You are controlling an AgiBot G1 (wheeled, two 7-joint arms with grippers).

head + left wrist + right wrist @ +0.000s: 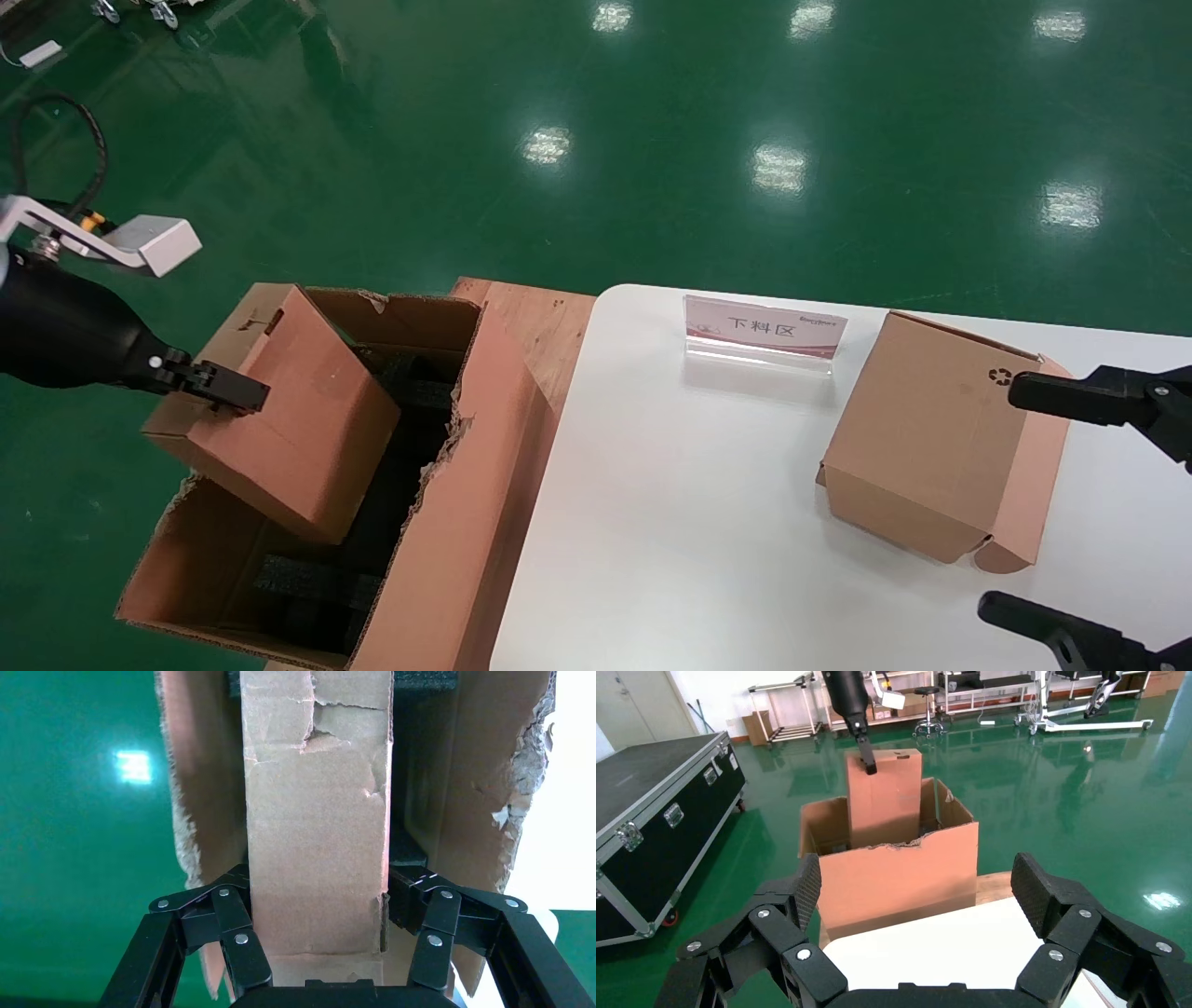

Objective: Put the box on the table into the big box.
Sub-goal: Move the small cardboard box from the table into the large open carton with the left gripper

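The long, deep brown corrugated carton (484,485) with ragged rims and black foam lining holds the small closed brown cardboard box (298,419), tilted, its lower corner sunk inside and its upper end jutting over the rim. The left pincer (316,910) grips it; the right pincer (916,888) hangs spread above the white surface (689,522)
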